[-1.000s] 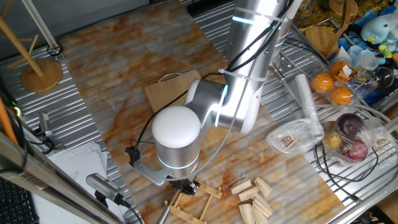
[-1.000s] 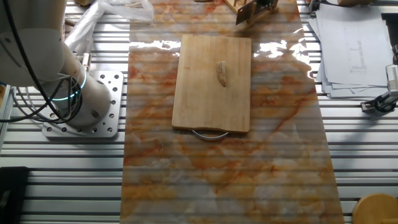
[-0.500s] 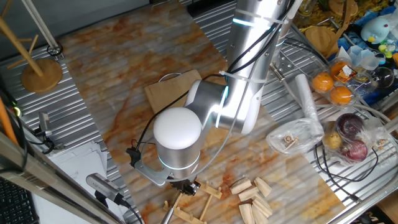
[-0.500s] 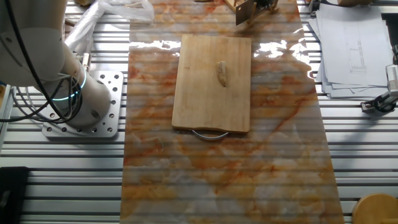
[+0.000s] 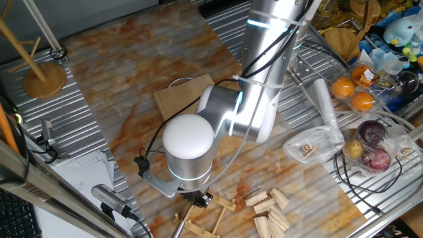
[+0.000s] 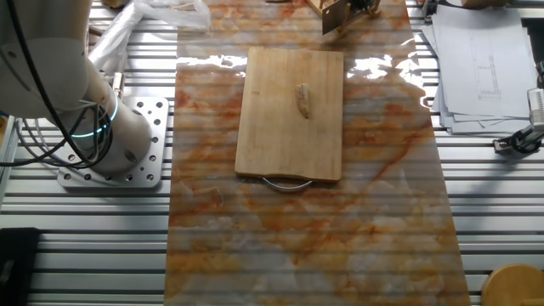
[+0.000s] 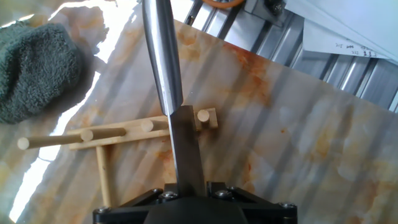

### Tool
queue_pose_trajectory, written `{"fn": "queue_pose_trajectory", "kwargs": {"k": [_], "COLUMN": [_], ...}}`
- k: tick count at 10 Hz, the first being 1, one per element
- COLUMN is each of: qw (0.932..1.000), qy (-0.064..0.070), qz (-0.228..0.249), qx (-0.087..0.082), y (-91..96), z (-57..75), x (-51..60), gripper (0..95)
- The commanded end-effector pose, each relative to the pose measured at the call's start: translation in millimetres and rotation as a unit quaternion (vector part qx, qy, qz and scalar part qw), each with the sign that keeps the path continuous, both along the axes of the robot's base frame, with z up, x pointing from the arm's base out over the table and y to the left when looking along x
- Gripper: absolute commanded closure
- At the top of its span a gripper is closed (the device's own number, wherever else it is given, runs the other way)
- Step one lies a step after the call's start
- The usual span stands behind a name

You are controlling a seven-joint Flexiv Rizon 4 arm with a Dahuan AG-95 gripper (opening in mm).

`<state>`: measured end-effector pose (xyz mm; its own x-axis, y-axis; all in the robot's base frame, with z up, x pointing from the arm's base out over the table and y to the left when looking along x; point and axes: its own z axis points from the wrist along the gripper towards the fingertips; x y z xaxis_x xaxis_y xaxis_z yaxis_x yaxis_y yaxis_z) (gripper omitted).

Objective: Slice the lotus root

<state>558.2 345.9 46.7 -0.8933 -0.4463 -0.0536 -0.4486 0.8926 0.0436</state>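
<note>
A lab bench here: slotted aluminium table [image 6: 85,246] under a marble-print mat [image 6: 306,238], cables [image 5: 350,175] trailing, papers [image 6: 484,68] stacked across the mat from the robot base [image 6: 110,140].

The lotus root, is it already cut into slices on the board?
No, the lotus root lies on the board as one whole piece, with no slices beside it.
</note>
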Motion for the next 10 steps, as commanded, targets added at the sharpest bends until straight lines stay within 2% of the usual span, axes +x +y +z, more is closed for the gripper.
{"fn": "queue_pose_trajectory", "kwargs": {"k": [1,7,10], "qw": [1.0,0.9999,1.0], "qy": [0.0,0.009,0.007], "qz": [-0.001,-0.003,-0.004], "qx": [0.0,0.006,0.005], "y": [-0.6,-0.6,-0.6], "z": [0.3,0.3,0.3], "x": [-0.1,-0.1,-0.1], "gripper": [76.0,76.0,76.0]}}
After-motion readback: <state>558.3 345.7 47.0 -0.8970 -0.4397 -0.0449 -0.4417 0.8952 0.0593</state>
